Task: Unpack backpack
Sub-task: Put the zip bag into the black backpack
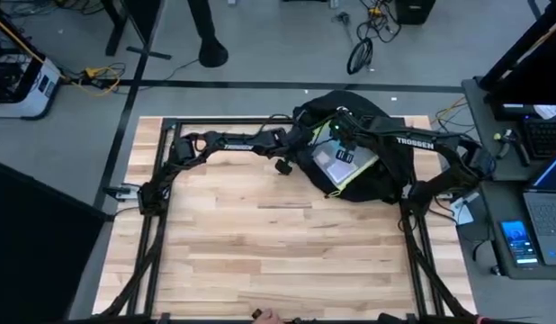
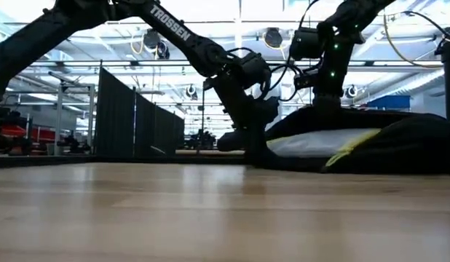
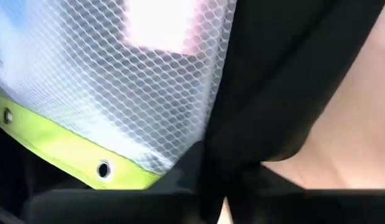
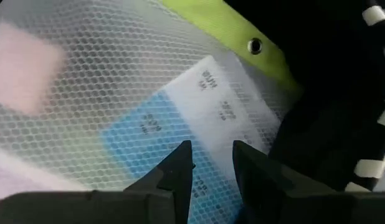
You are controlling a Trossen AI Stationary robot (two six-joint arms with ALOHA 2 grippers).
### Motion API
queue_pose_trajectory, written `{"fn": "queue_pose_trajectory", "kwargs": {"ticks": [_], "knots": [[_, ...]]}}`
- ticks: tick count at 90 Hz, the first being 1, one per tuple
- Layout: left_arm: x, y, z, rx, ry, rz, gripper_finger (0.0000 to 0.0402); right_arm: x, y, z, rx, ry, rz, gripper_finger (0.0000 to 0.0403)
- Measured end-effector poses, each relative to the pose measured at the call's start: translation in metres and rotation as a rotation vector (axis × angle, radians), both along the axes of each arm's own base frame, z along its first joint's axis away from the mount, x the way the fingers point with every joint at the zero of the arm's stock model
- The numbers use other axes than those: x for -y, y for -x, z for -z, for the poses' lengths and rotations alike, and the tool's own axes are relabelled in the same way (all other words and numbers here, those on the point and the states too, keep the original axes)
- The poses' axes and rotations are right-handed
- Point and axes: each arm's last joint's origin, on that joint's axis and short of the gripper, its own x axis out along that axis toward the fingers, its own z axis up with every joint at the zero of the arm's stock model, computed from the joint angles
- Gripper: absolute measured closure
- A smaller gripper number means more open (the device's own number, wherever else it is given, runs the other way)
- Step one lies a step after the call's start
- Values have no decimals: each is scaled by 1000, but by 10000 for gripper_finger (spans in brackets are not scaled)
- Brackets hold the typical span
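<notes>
The backpack (image 1: 372, 148) lies at about one o'clock on the table (image 1: 260, 234), near the far edge, its mouth open and a mesh pouch (image 1: 343, 164) with a lime-green border showing inside.

The left gripper (image 1: 296, 148) sits at the bag's nine o'clock edge. From its wrist view the fingers look clenched on a fold of the black flap, though the tips are mostly hidden in the fabric, so I would not swear to it.

The right gripper (image 4: 211, 165) hangs over the pouch from the bag's three o'clock side, fingers parted by a narrow gap just above the mesh, gripping nothing.

The step in hand looks like drawing the pouch out. To do it well, I think the left should keep the flap lifted and pulled toward nine o'clock so the mouth stays wide. The right should go for the green border (image 4: 233, 34), which looks stiffer than the slick mesh, pinch it firmly, then pull out toward six o'clock, low and slow, so the pouch does not snag on the bag's rim.
</notes>
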Motion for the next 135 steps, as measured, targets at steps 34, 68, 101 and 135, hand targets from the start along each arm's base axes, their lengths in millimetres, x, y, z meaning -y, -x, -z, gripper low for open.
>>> {"fn": "queue_pose_trajectory", "kwargs": {"ticks": [34, 68, 101, 135], "knots": [[14, 20, -30, -41, 165, -240, 401, -24, 15, -31, 308, -218, 21, 305], [38, 37, -66, -35, 379, -342, 401, -82, -21, 18, 444, -483, -309, 305], [61, 35, -67, -70, 425, -274, 401, -91, -47, 60, 361, -481, -380, 305], [81, 36, -65, -141, 498, -213, 401, -46, -27, 55, 195, -100, -150, 396]]}}
